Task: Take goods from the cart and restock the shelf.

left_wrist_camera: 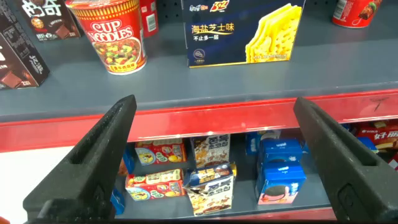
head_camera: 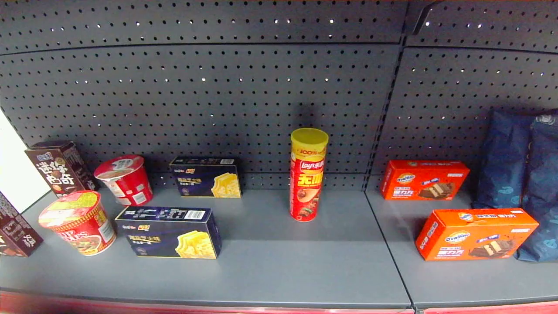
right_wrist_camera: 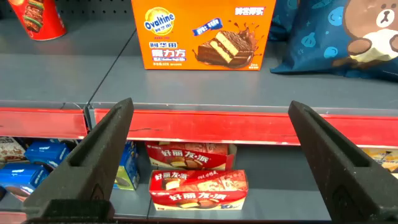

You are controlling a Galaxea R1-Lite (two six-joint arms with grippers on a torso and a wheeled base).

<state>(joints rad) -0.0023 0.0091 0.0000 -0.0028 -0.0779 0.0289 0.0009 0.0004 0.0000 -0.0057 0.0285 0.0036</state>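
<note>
A grey shelf [head_camera: 279, 261] carries goods. A tall red and yellow chips can [head_camera: 307, 174] stands upright in the middle. To its left are two dark blue cracker boxes [head_camera: 170, 232] [head_camera: 207, 176], two red noodle cups [head_camera: 78, 222] [head_camera: 125, 179] and brown chocolate boxes [head_camera: 59, 168]. To its right lie two orange cake boxes [head_camera: 477, 234] [head_camera: 423, 179]. My left gripper [left_wrist_camera: 214, 174] hangs open and empty in front of the shelf's red edge [left_wrist_camera: 205, 121], below the near cracker box [left_wrist_camera: 242, 31]. My right gripper [right_wrist_camera: 211, 171] is open and empty too, below the near orange box [right_wrist_camera: 202, 34].
Dark blue bags [head_camera: 518, 174] lean at the far right. A pegboard back wall [head_camera: 218, 96] rises behind the goods. A lower shelf holds more snack boxes [left_wrist_camera: 211, 180] [right_wrist_camera: 196, 183]. Bare shelf lies in front of and around the chips can.
</note>
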